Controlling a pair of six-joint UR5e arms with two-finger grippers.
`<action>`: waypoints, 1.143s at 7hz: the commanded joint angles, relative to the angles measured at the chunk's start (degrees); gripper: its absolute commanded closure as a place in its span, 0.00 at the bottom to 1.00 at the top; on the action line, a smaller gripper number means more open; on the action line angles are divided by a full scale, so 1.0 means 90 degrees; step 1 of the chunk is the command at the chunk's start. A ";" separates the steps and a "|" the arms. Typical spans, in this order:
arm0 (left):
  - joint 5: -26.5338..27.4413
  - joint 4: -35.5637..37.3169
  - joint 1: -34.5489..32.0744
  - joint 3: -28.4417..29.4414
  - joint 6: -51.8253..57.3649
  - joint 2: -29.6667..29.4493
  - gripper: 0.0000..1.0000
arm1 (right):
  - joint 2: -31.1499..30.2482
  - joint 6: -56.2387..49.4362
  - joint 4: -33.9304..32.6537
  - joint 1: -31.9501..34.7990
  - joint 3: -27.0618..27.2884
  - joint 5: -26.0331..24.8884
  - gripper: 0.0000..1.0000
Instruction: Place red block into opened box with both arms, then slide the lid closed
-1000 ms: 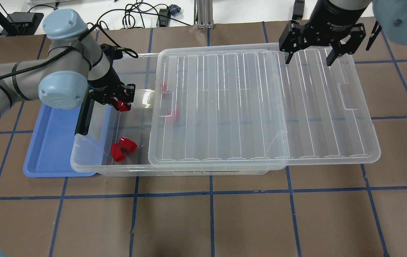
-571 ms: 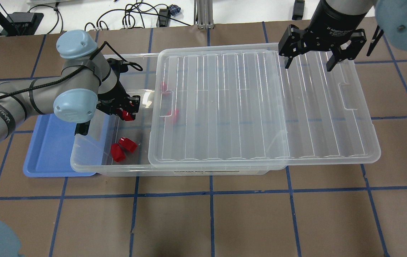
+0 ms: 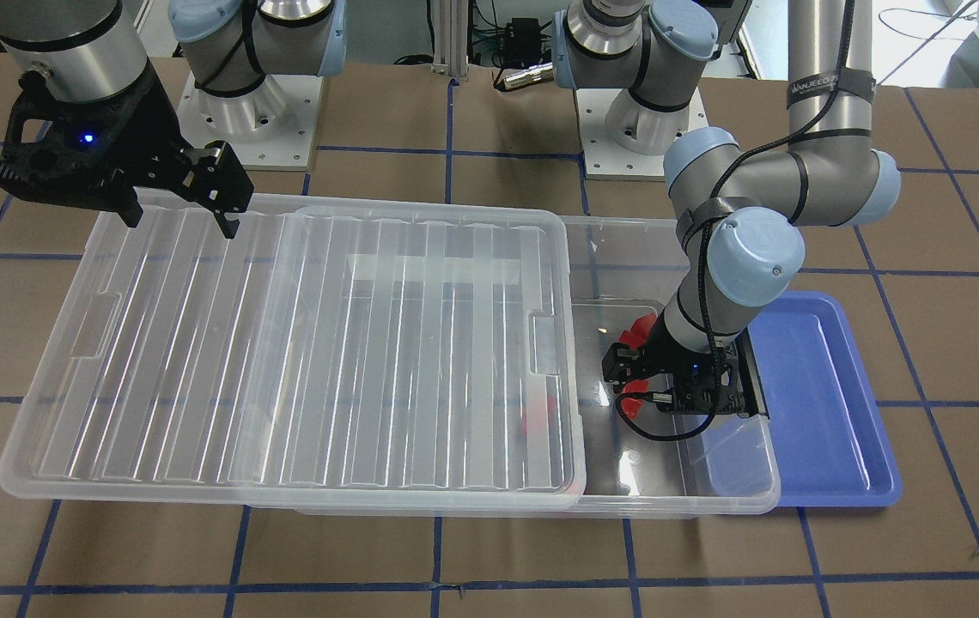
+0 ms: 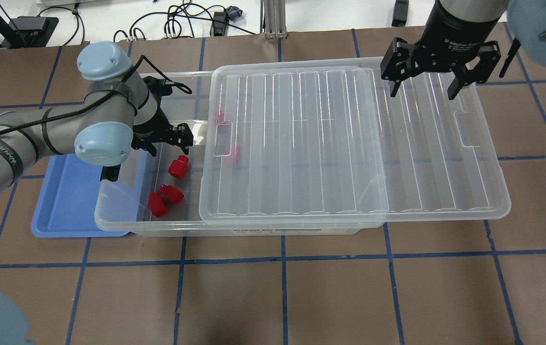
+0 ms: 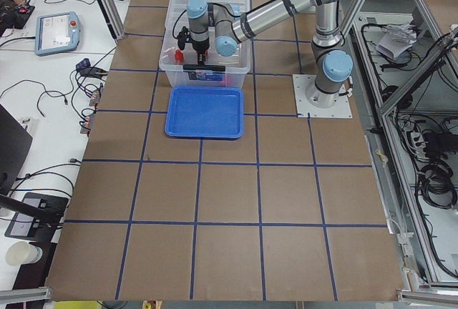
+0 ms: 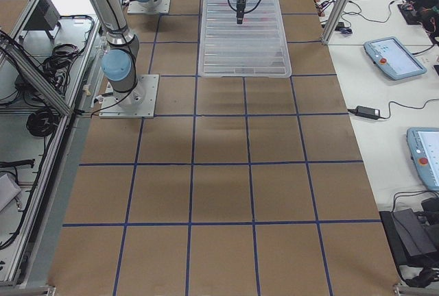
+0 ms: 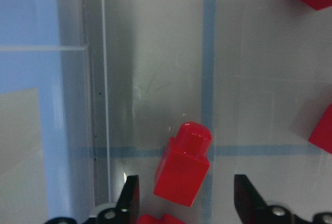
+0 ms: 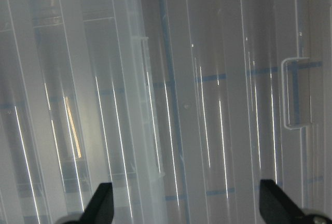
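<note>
A red block lies loose on the floor of the clear box, straight below my left gripper. That gripper is open, with its fingers wide on either side of the block and not touching it. Two more red blocks rest near the box's front wall. Others show blurred under the lid, which covers the box's right part and overhangs its right end. My right gripper hovers open over the lid's far edge and holds nothing.
A blue tray lies against the box's left end, partly under my left arm. Cables and equipment sit beyond the table's far edge. Brown table surface with blue tape lines spreads in front of the box.
My left gripper has opened and let go of the red block, which now lies on the box floor. The left arm came down slightly. The right gripper drifted a little toward me.
</note>
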 commanded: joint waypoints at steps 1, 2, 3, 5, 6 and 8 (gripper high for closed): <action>0.0017 -0.0994 -0.0041 0.0763 -0.0017 0.0327 0.00 | 0.0010 -0.0093 0.0005 -0.0048 -0.0020 -0.0003 0.00; 0.0027 -0.1784 -0.0051 0.1164 -0.0017 0.0531 0.00 | 0.0019 -0.0172 0.0015 -0.0126 -0.0049 -0.0003 0.00; 0.0075 -0.2585 -0.0051 0.1506 -0.0026 0.0765 0.00 | 0.0068 -0.0627 -0.0063 -0.0272 -0.0078 -0.0187 0.00; 0.0398 -0.3576 -0.0235 0.2064 -0.0026 0.1243 0.00 | 0.0039 -0.2147 0.0014 -0.1740 -0.0001 -0.0345 0.00; 0.0350 -0.3637 -0.0323 0.2143 -0.0027 0.1527 0.00 | 0.0039 -0.2619 -0.0053 -0.2183 0.0019 -0.0355 0.00; 0.0311 -0.3638 -0.0383 0.1969 -0.0027 0.1676 0.00 | 0.0156 -0.3538 -0.0567 -0.2692 0.0377 -0.0394 0.00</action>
